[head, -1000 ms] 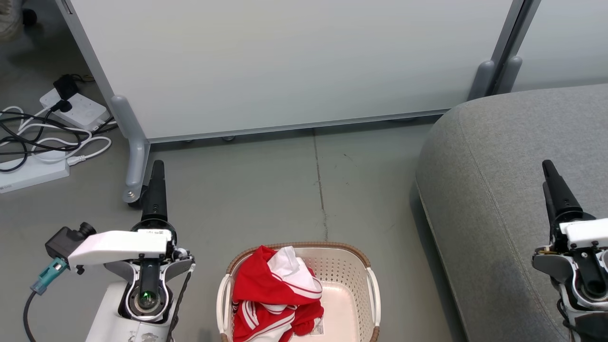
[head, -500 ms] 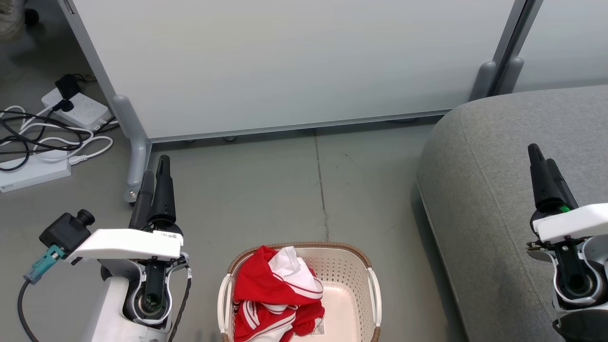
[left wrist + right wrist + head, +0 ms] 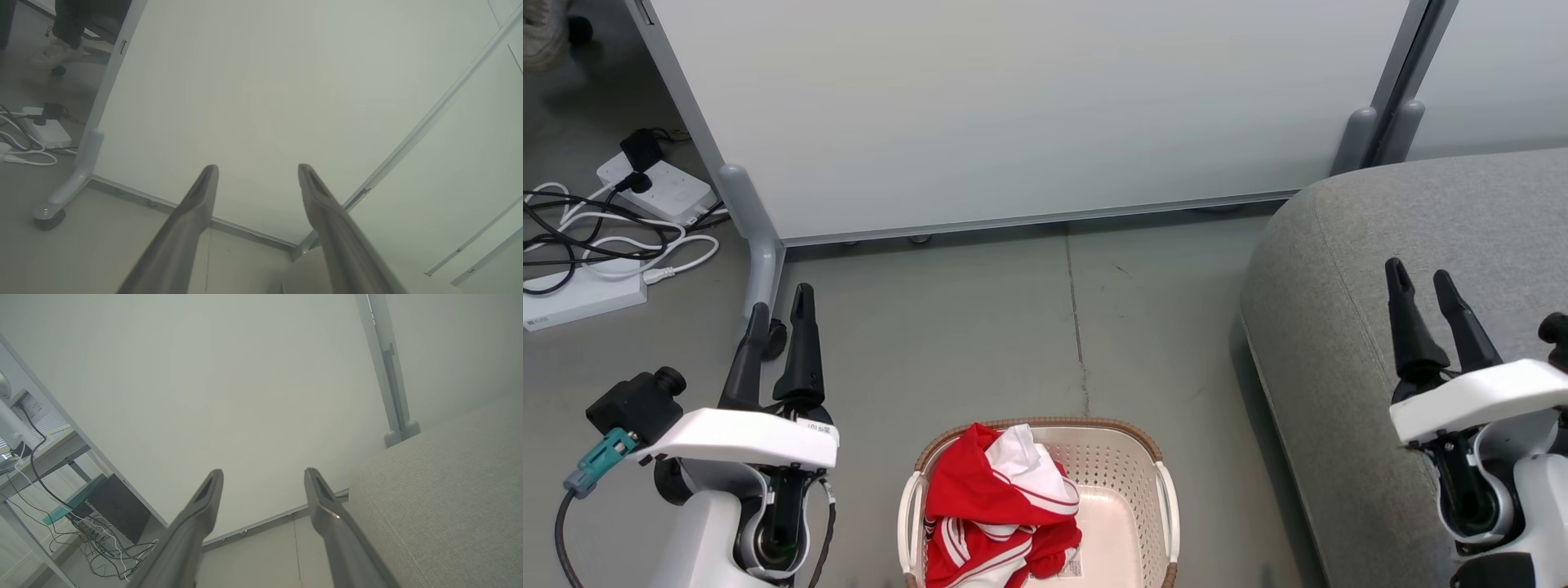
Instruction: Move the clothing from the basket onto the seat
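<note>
Nothing done yet: the clothing was bunched in the left half of the basket on the floor, and the visible part of the seat to its right was bare. My left jaws were parted and empty over the floor, left of the basket and well apart from it; my right jaws were parted and empty too, up over the seat. Still to do, by my read: reach in, grip the clothing, lift it clear of the rim, carry it right and release it on the seat.
</note>
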Available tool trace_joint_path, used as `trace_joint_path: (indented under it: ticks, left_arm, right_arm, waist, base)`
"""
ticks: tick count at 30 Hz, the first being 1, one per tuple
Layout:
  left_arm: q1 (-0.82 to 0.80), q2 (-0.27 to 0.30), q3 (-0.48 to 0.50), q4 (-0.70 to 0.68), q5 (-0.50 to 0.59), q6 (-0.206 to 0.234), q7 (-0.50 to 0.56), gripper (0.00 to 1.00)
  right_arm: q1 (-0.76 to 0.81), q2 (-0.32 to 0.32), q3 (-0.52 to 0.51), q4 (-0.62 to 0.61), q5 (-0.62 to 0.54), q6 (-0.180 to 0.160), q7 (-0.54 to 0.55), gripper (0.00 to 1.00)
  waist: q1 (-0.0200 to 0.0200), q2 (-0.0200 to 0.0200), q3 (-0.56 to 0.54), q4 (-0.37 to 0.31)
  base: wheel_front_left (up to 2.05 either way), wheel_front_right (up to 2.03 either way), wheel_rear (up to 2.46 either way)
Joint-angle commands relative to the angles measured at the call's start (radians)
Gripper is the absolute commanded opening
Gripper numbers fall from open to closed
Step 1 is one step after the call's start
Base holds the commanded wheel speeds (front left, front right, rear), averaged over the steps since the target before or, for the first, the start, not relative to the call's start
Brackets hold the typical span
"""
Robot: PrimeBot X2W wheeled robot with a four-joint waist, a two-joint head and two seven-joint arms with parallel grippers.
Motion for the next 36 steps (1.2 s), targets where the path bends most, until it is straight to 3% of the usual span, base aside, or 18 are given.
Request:
trace_joint_path:
  ticks: [1, 2, 8, 36]
  left_arm:
    - [-0.001, 0.013, 0.007, -0.021, 0.051, 0.007, -0.008, 1.0]
    - [0.029, 0.028, 0.005, -0.018, 0.165, 0.021, -0.017, 1.0]
    - [0.05, 0.038, 0.002, -0.014, 0.242, 0.031, -0.023, 1.0]
    - [0.116, 0.039, 0.01, 0.052, 0.469, 0.063, -0.04, 1.0]
  right_arm:
    - [0.0, -0.007, 0.013, -0.024, -0.051, 0.005, -0.02, 1.0]
    - [0.031, -0.002, 0.043, -0.032, -0.156, 0.005, -0.054, 1.0]
    - [0.051, 0.004, 0.055, -0.03, -0.229, 0.005, -0.078, 1.0]
    - [0.124, 0.049, 0.081, 0.022, -0.439, 0.005, -0.177, 1.0]
  waist:
    - [0.0, 0.0, -0.001, 0.001]
    - [0.0, 0.0, -0.003, 0.004]
    - [0.0, 0.0, -0.004, 0.007]
    - [0.0, 0.0, -0.012, 0.022]
  base:
    - [0.0, 0.0, 0.0]
    - [0.0, 0.0, 0.0]
    - [0.0, 0.0, 0.0]
    - [0.0, 0.0, 0.0]
